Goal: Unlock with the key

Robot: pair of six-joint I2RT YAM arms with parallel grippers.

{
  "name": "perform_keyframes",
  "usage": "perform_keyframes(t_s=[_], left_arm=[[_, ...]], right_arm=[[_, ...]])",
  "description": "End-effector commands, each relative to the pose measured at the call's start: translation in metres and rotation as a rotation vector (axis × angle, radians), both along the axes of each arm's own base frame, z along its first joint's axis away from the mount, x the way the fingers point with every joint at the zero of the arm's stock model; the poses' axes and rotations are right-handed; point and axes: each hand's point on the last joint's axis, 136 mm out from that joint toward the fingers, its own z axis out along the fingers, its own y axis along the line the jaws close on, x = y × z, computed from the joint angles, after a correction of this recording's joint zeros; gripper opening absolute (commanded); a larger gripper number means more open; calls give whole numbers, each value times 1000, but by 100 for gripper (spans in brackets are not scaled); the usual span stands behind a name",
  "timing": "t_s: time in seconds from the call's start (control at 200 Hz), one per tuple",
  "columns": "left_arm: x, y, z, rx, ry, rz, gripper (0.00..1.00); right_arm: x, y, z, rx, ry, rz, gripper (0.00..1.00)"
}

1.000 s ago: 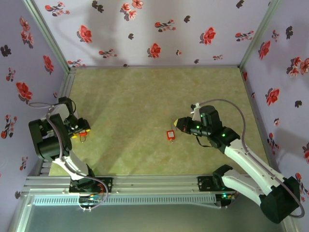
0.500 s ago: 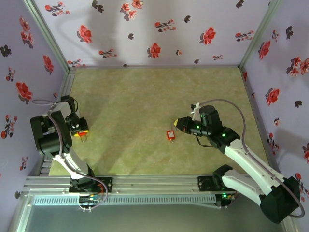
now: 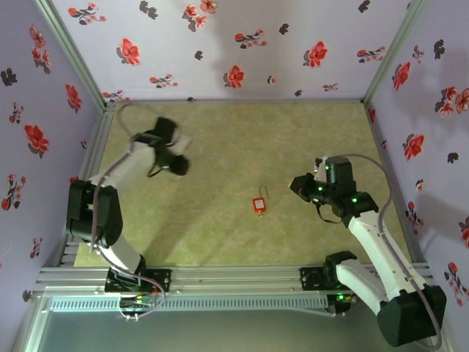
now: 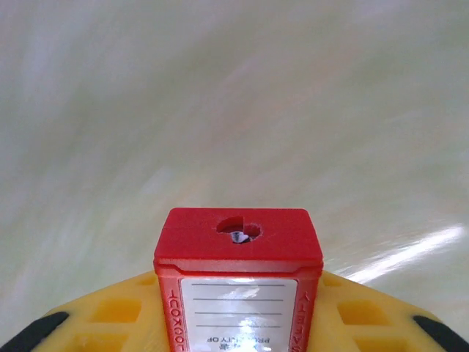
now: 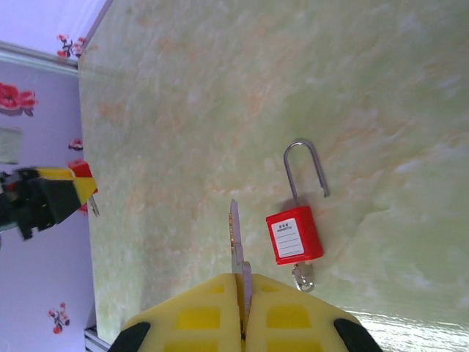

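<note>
While one lock lies sprung, we have another to open.
Our right gripper (image 5: pixel 240 284) pinches the key (image 5: pixel 235 235); beyond it the table padlock (image 5: pixel 294 236) lies shackle-open; farther off our left gripper (image 4: pixel 238 308) clamps a second padlock (image 4: pixel 238 233), no key in it yet.

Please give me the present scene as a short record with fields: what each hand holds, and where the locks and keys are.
left hand: shut on a red padlock, keyhole facing its camera
right hand: shut on a key, blade pointing ahead
second padlock: lies on the table, shackle open, other key at its base
task state: held key not yet in the held padlock; hands far apart
</note>
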Motion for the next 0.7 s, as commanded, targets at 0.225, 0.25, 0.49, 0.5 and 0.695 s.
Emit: perform_keyframes(t_s=[0.225,0.25,0.49,0.5,0.695], left_arm=[[-81,-155,60,98,-342,-1025,0],[-85,-160,60,104,-356,-1058,0],[-108,-183,60,113,-394,-1190,0],[-109,-184,61,112,-397,-1192,0],[-120,-196,63,103,-414,-1228,0]], right_arm=[[-30,27,48,127,-69,239,0],[-32,29,49,142,-69,247,0],[-45,46,53,191,-88,313,0],[-46,47,53,193,-86,317,0],[-51,66,43,182,-72,375,0]])
